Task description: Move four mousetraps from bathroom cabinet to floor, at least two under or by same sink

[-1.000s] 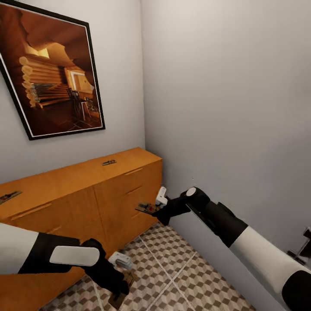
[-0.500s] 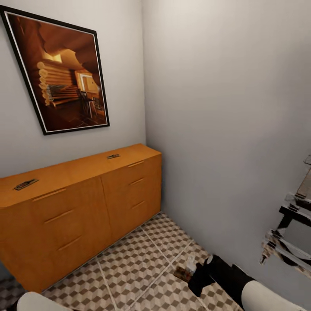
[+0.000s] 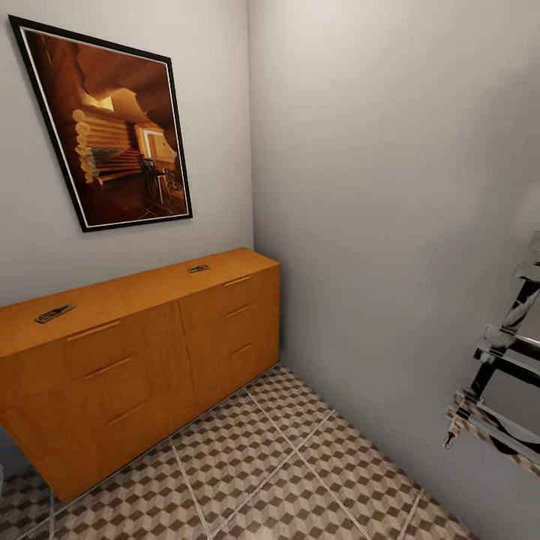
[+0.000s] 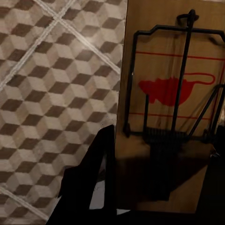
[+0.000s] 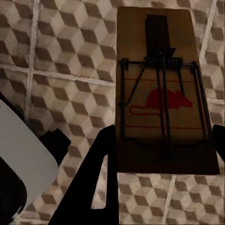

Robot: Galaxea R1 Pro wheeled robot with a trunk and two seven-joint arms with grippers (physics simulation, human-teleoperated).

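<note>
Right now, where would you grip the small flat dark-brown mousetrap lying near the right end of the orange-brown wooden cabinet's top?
Grip it across its two long edges, coming straight down from above. The small flat dark-brown mousetrap lies flat on top of the orange-brown wooden cabinet, well back from the front edge, so probably only its thin sides give the jaws purchase.

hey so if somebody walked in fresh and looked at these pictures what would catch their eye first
Probably the big framed cabin painting on the wall above the long orange-brown cabinet, whose top carries two small mousetraps. Next, each wrist view shows a wooden mousetrap with a red mouse print, and, held over the cube-patterned floor tiles.
</note>
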